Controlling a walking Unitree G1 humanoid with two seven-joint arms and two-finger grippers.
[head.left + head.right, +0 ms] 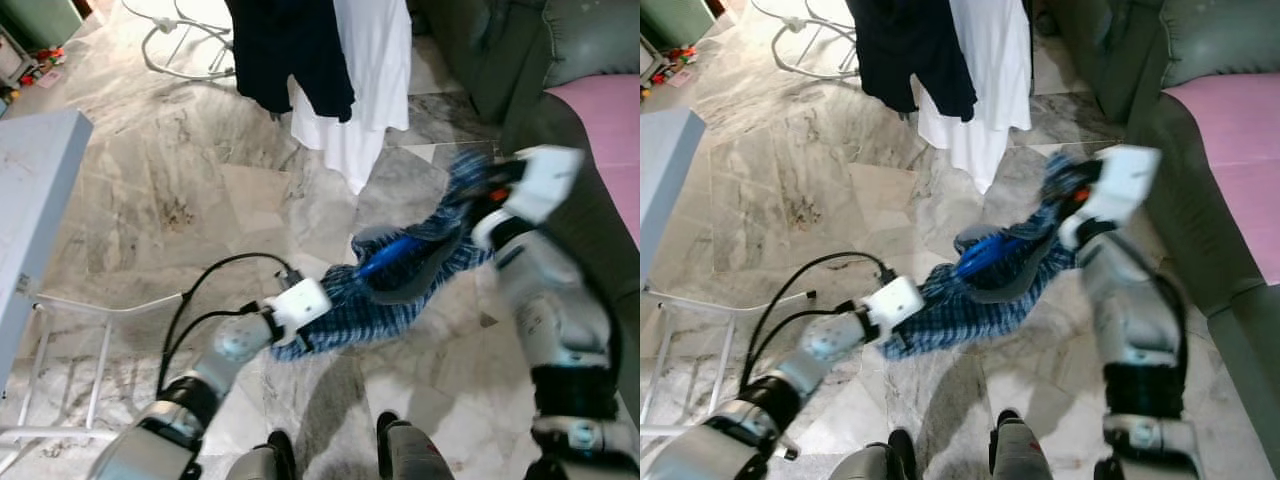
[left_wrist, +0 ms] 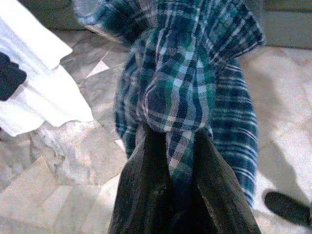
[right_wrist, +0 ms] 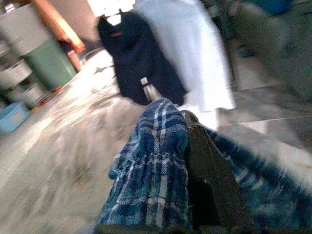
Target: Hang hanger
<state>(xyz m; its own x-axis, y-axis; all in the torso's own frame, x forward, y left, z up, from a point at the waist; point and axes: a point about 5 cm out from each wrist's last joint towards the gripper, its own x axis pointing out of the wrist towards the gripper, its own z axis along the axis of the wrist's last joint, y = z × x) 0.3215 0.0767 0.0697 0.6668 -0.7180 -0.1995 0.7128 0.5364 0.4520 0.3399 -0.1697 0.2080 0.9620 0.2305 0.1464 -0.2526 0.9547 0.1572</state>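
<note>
A blue-green plaid shirt (image 1: 400, 290) stretches in the air between both grippers, above the marble floor. A blue hanger (image 1: 388, 257) lies inside its upper folds. My left gripper (image 1: 325, 300) is shut on the shirt's lower end; the left wrist view has the plaid cloth (image 2: 175, 97) pinched between the black fingers (image 2: 141, 195). My right gripper (image 1: 478, 190) holds the upper end near the sofa, with cloth (image 3: 151, 165) bunched against a black finger (image 3: 209, 185). A dark garment (image 1: 290, 50) and a white garment (image 1: 365, 80) hang straight ahead.
A grey-green sofa (image 1: 590, 180) with a pink cushion (image 1: 610, 120) stands close on the right. A grey table edge (image 1: 30, 190) and a white wire rack (image 1: 70, 330) are on the left. White rack feet (image 1: 180, 40) curve across the floor behind the hanging clothes.
</note>
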